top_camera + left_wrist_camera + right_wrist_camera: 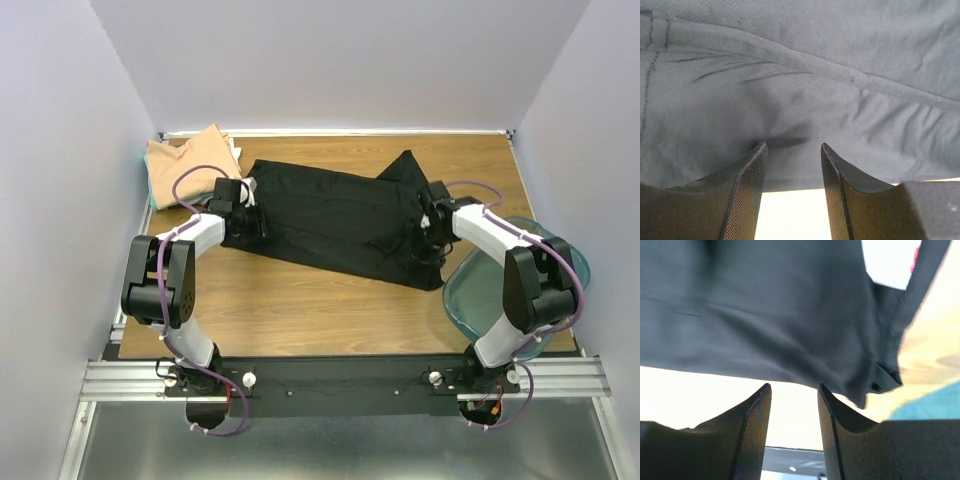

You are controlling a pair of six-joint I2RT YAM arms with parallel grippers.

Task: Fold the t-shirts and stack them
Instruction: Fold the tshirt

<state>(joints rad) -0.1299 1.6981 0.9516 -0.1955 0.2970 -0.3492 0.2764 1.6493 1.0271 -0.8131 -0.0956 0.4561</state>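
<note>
Top external: plain black cloth t-shirt (330,220) spread across the centre of the wooden table (300,300); folded tan cloth t-shirt (185,165) at 10 o'clock. Left gripper (247,208) at the black shirt's 9 o'clock edge, right gripper (420,235) at its 3 o'clock edge. Wrist views: both finger pairs narrowly parted, nothing between them, black cloth just past the tips.

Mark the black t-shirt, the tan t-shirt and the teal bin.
black t-shirt (330,225), top view, middle of the body.
tan t-shirt (185,165), top view, centre of the cloth.
teal bin (462,290), top view, bare part left of the arm.
</note>
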